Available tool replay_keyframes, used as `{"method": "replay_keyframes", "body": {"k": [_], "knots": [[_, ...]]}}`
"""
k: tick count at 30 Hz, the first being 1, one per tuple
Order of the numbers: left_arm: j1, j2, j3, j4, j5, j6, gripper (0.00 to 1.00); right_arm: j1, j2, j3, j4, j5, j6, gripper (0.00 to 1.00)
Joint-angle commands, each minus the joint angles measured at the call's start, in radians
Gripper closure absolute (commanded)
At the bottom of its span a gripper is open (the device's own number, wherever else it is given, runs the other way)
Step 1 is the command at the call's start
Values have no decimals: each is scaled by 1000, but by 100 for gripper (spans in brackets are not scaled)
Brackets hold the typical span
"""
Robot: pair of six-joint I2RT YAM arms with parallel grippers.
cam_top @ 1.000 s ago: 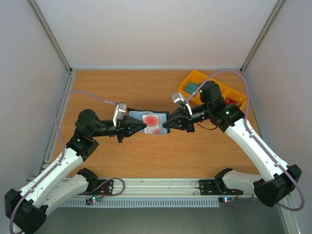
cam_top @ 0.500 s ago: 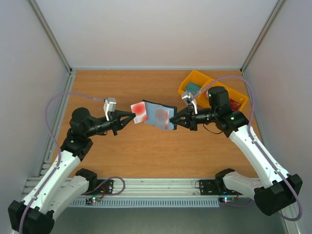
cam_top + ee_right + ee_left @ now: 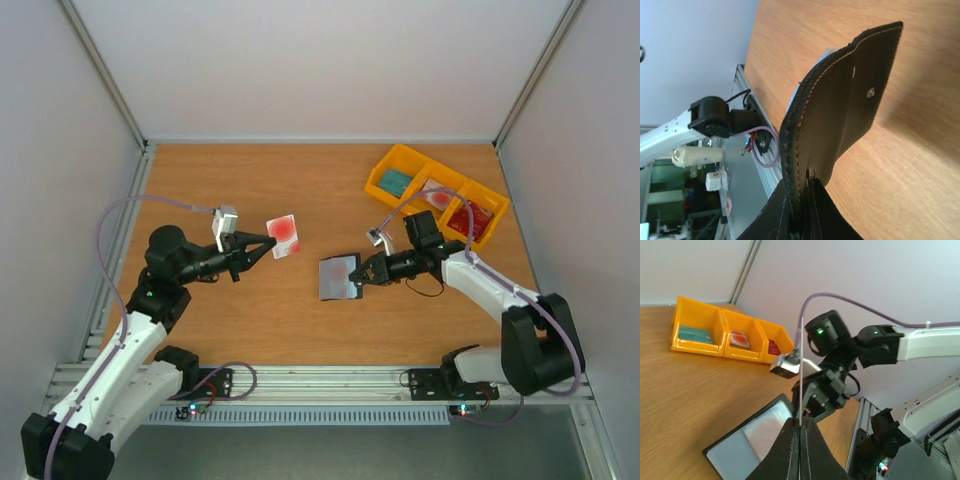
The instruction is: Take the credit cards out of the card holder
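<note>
My left gripper (image 3: 268, 242) is shut on a credit card (image 3: 283, 236), pale with a red round mark, and holds it in the air left of centre. In the left wrist view the card (image 3: 802, 370) shows edge-on as a thin white line rising from the closed fingertips (image 3: 792, 432). The card holder (image 3: 339, 278), grey-blue with dark edges, hangs open and low over the table, with my right gripper (image 3: 361, 277) shut on its right edge. A faint red patch shows through its clear window. From the right wrist, the holder's dark outer leather (image 3: 840, 100) stands up out of the gripper (image 3: 802, 189).
A yellow three-compartment tray (image 3: 380, 169) stands at the back right. It holds a teal card (image 3: 395, 181) and red cards (image 3: 478, 215). Grey walls enclose the table on three sides, and a metal rail (image 3: 320, 385) runs along the near edge.
The card has come out of the holder. My left gripper carried it left, and my right gripper brought the holder down and toward the near edge.
</note>
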Motion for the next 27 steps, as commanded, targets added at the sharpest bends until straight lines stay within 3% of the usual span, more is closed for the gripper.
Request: {"method": "replay_keyframes", "body": {"k": [1,9,12,16,19,23,27], "knots": [[-2,-8,-9,92,32,-16,100,-28,120,-1,55,-1,57,99],[-23,-2,0,107,48,-22,100,-115,309,-56,127,16,126,98],[-35,8,-4,119,51,-19,100,-160,338,-59,92,103,116,81],[-53,16,-2,124,56,-14,100,-217,348,-79,78,169,138,65],[-65,18,2,120,60,1,100,-256,276,-100,36,278,157,54],[-76,18,-1,126,58,6,100,-328,85,-121,-26,458,213,47],[-86,12,-2,123,72,24,100,-430,-146,-136,38,410,298,44]]}}
